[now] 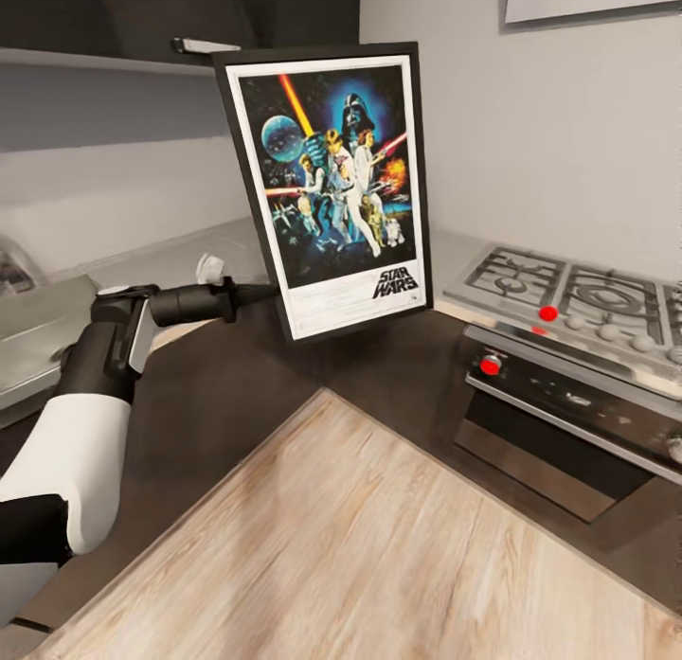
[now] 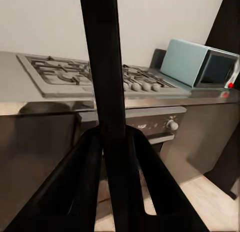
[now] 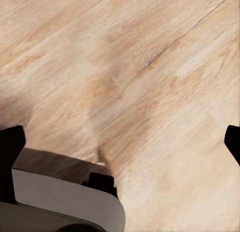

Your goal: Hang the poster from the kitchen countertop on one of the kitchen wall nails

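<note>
- One poster [image 1: 327,182], flat and rigid with a black frame, hangs upright above the glossy dark surface [image 1: 237,395], held at its left edge.
- Left gripper [image 1: 254,295] has its jaws closed on the frame; right jaws stand wide apart, empty, over wood floor [image 3: 150,92].
- Best keep it upright and steer clear of the steel hob [image 1: 568,295].

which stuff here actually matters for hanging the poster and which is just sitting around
Matters for the job:
- poster, upright, lifted off the counter
- left end effector, shut on the poster's frame edge
- kitchen countertop, where it came from

Just around:
- gas hob
- oven
- microwave
- wooden floor
</note>
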Controlling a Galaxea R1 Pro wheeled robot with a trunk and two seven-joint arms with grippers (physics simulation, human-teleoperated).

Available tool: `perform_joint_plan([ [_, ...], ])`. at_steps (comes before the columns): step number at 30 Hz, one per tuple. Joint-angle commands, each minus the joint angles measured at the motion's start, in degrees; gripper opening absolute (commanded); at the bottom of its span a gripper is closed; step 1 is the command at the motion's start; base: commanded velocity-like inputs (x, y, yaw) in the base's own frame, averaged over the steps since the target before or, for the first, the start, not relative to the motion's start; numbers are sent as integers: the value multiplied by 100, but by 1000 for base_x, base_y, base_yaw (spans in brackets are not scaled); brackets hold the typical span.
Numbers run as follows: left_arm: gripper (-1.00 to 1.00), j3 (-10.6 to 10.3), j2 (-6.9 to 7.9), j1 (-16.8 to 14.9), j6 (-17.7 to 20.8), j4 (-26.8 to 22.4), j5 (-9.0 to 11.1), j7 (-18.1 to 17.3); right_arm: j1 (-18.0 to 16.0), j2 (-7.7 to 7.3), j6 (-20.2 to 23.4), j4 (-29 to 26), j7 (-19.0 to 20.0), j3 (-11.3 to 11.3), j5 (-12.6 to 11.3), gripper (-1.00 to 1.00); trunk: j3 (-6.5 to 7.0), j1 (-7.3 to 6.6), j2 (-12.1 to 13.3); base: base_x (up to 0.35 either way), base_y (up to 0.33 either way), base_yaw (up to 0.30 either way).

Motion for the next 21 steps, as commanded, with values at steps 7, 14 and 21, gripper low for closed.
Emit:
perform_joint_plan([
  [7,-100,7,12,486,-7,-28,16,-69,-3,-20,-28,-3,-52,-5,50,100,31,-4,-3,-108,0,0],
  [14,-100,9,14,1087,-309,-38,8,-378,-3,-29,-25,-3,-56,-8,56,100,93,-4,-3,-10,0,0],
  [21,-100,3,1,1485,-460,-2,35,-520,-3,-26,-18,-3,-60,-7,56,100,159,-4,-3,0,0,0],
])
